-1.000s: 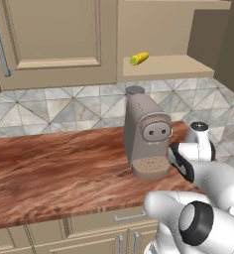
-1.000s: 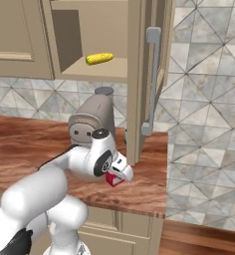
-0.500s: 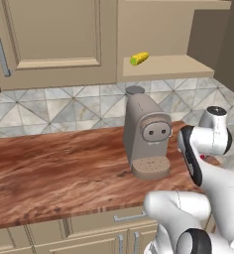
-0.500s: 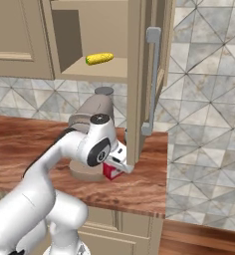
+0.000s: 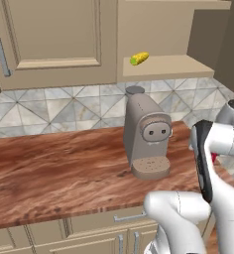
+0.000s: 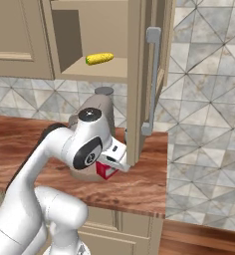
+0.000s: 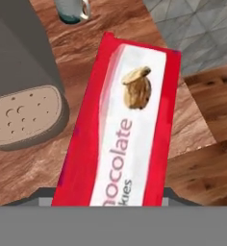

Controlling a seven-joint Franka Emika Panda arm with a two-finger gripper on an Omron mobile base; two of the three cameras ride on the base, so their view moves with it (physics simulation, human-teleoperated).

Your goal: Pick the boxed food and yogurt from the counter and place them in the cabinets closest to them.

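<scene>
Rising beside the coffee machine (image 5: pixel 147 135), the arm is hiding its gripper in the left base view. Right base view — the gripper (image 6: pixel 111 164) is clasping the red boxed food (image 6: pixel 105 171) above the counter (image 6: pixel 139 184). Hand view — the chocolate box is stretching ahead, coffee machine's base leftward.

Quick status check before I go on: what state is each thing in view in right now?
Small red rectangular box with a pale label: fills the hand view close up, near the end effector; held in the gripper.
Beige upper cabinet door with a metal bar handle: open.
Yellow corn cob: lying on the cabinet shelf.
Grey coffee machine: upright on the reddish-brown wooden counter.
</scene>
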